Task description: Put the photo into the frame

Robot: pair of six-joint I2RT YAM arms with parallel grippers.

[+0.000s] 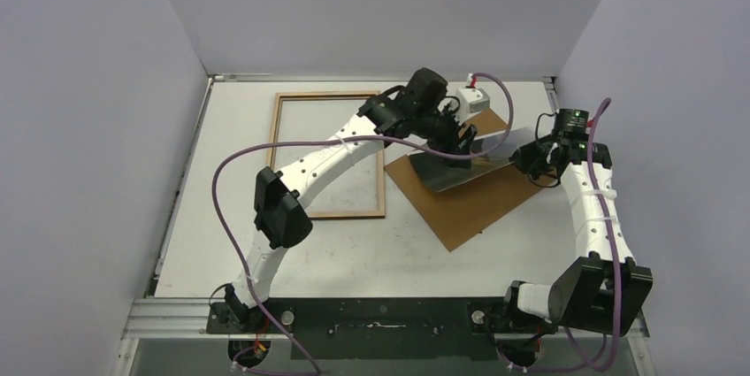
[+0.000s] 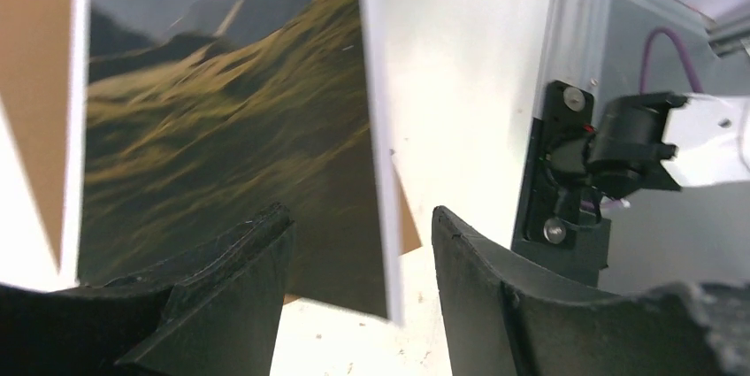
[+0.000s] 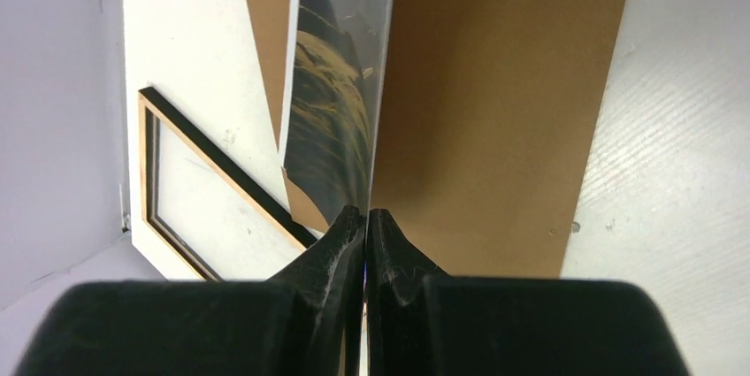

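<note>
The frame (image 1: 276, 146) lies flat in the far-left part of the table (image 1: 230, 252) with its light wood side up. Its far rim runs close along the table's far edge, and its left rim stands apart from the left edge. Bare tabletop shows through its opening. The left arm reaches across its far-right corner.

To the right, a brown backing board (image 1: 464, 212) lies flat, turned like a diamond. Its left corner sits just beside the frame's right rim; whether they touch cannot be told. Its near corner points toward the near edge, with a band of bare tabletop between it and the arm bases.

The photo (image 1: 460, 171) is off the table and held tilted above the board, picture side facing the left arm. The right gripper (image 1: 533, 161), near the table's right edge, is clamped tight on the photo's right edge. In its wrist view the print (image 3: 332, 128) runs away edge-on from the closed tips (image 3: 365, 212), with the board (image 3: 495, 111) beneath and the frame's black rim (image 3: 221, 162) beyond to the left.

The left gripper (image 1: 462, 139) is at the photo's far side with its jaws apart. In its wrist view the white-bordered edge of the photo (image 2: 221, 128) hangs in the gap (image 2: 358, 217) between the fingers (image 2: 239, 261), with space on both sides.
</note>
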